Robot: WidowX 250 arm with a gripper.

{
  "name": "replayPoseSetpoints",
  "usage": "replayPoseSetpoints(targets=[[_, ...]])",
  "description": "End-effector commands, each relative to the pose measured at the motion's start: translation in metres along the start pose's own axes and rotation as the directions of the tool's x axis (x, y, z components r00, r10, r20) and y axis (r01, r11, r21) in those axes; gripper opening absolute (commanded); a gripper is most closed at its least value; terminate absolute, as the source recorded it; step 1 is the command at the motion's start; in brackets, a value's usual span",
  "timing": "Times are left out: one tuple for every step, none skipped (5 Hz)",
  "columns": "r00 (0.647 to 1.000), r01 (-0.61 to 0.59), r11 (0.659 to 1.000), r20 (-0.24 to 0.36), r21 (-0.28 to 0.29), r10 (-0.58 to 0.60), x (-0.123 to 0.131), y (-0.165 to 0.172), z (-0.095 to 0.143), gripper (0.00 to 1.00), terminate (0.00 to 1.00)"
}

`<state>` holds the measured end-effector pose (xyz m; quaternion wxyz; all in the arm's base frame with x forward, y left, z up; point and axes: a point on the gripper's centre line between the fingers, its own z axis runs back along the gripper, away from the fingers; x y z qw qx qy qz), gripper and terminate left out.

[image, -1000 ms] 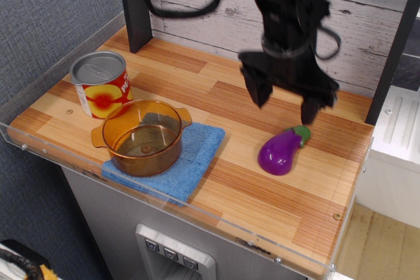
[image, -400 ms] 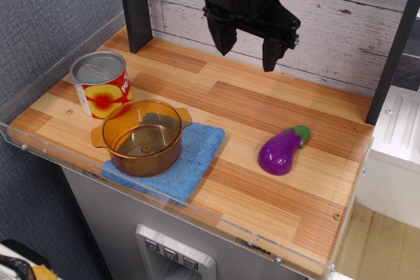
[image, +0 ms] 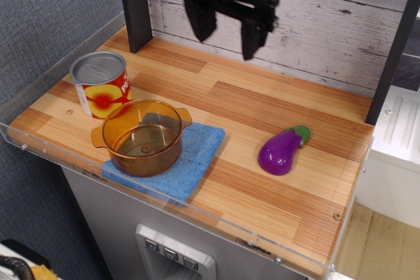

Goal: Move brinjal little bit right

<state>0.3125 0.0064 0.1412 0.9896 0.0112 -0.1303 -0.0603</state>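
The brinjal (image: pixel 283 151) is a small glossy purple toy eggplant with a green stem cap. It lies on its side on the right part of the wooden table top, stem pointing to the back right. My gripper (image: pixel 226 36) is open and empty. It hangs high near the back wall, above the back middle of the table, well up and to the left of the brinjal. Nothing is between its two black fingers (image: pixel 252 35).
A red-and-yellow can (image: pixel 102 84) stands at the left. An amber glass pot (image: pixel 144 136) sits on a blue cloth (image: pixel 190 160) at the front left. A clear rim (image: pixel 164 198) edges the table. A dark post (image: pixel 134 6) stands at the back left.
My gripper has risen from just above the brinjal and moved left and back toward the wall, staying open. The brinjal has not moved.
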Motion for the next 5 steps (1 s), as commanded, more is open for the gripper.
replayPoseSetpoints(targets=[[0.996, -0.044, 0.999, 0.079, 0.005, 0.043, -0.044, 0.01, 0.041, 1.0, 0.0], [0.995, -0.022, 0.999, 0.095, -0.032, 0.025, -0.062, 0.002, 0.052, 1.0, 0.0], [0.996, 0.006, 0.999, 0.091, -0.05, -0.001, -0.078, -0.007, 0.056, 1.0, 0.0], [0.995, 0.025, 0.996, 0.1, -0.089, -0.016, -0.092, -0.012, 0.061, 1.0, 0.0], [0.995, 0.025, 0.996, 0.1, -0.089, -0.016, -0.092, -0.012, 0.061, 1.0, 1.0]])
